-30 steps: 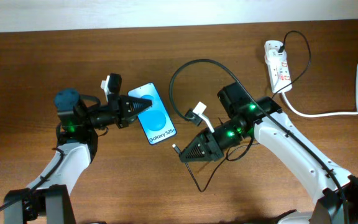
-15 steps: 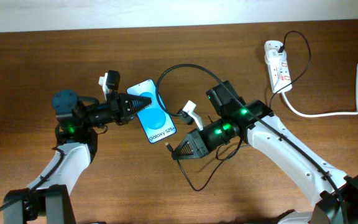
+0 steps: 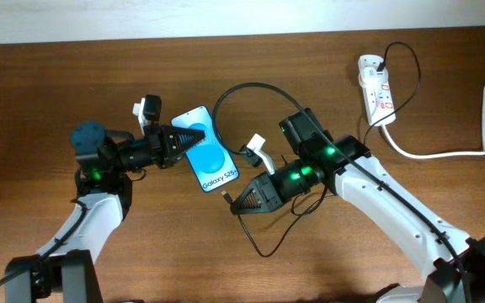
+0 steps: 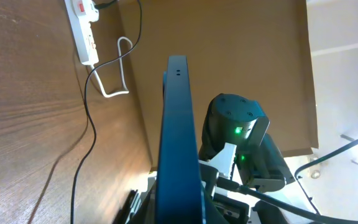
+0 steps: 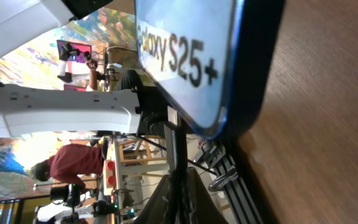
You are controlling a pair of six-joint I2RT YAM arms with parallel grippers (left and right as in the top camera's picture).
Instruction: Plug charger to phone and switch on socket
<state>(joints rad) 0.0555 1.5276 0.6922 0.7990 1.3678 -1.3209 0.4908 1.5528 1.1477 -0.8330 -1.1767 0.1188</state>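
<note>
The phone [image 3: 210, 157] is held tilted above the table's middle left, blue screen up. My left gripper [image 3: 189, 141] is shut on its upper left part. In the left wrist view the phone [image 4: 178, 124] shows edge-on between the fingers [image 4: 179, 208]. My right gripper [image 3: 239, 202] is shut on the charger [image 3: 228, 196] near its plug tip, which sits just off the phone's lower end, apart from it. The right wrist view shows the phone's end with "S25+" [image 5: 194, 56] right ahead of the held plug [image 5: 179, 155]. The socket [image 3: 375, 87] lies at the far right.
The black cable [image 3: 251, 85] loops behind the right arm and trails to the front [image 3: 268, 251]. A thick white cord [image 3: 445, 152] runs from the socket to the right edge. The socket also shows in the left wrist view [image 4: 83, 25].
My right gripper has moved left with the charger, bringing the plug tip close to the phone's lower end. The left gripper has held the phone almost still.
</note>
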